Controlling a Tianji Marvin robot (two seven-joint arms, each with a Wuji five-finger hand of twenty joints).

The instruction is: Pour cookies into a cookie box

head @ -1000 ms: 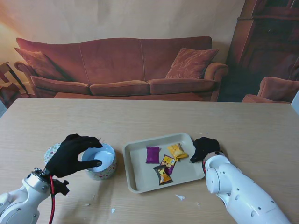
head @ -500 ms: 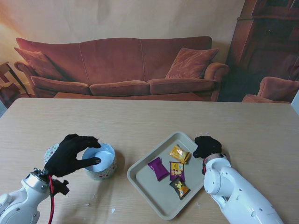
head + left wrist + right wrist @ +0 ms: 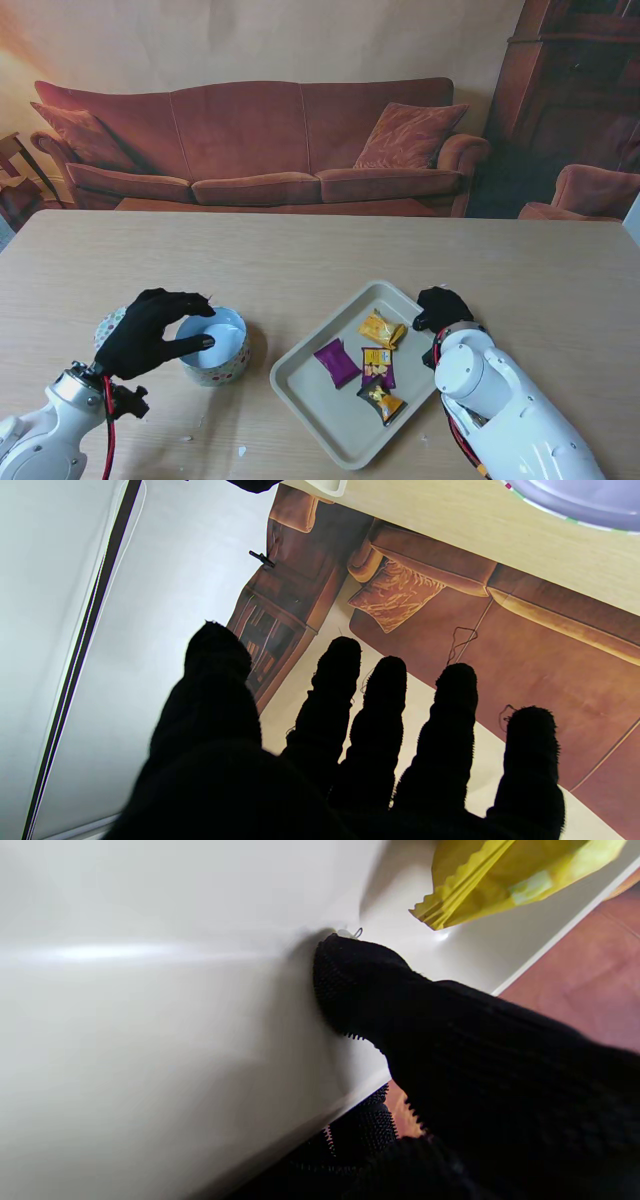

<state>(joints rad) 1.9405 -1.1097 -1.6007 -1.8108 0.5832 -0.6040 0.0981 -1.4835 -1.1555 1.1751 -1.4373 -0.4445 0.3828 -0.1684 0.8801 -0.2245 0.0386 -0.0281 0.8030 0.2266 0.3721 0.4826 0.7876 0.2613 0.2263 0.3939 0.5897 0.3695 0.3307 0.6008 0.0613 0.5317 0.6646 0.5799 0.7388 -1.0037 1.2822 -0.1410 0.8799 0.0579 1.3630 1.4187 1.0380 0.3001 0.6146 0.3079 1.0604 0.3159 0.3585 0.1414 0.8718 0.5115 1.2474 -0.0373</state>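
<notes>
The round cookie box (image 3: 222, 347), pale blue inside with a patterned wall, stands on the table at my left. My left hand (image 3: 150, 333) arches over its left side with the thumb across the rim; in the left wrist view this hand (image 3: 350, 760) has its fingers spread on nothing, and the box (image 3: 590, 500) shows at the edge. The beige tray (image 3: 325, 415) holds several cookie packets: purple (image 3: 337, 361), yellow (image 3: 381, 329), two more (image 3: 380, 385). My right hand (image 3: 440, 308) is closing on the tray's upper right edge, with its thumb (image 3: 360, 985) inside the tray (image 3: 150, 1015) near the yellow packet (image 3: 500, 880).
A patterned lid (image 3: 107, 325) lies partly hidden behind my left hand. Small white scraps (image 3: 241, 451) dot the table near me. A red sofa (image 3: 260, 150) stands beyond the far table edge.
The tray has been turned, so that a corner now points away from me and the packets have slid with it. My right hand has stayed on it. The left hand has barely moved.
</notes>
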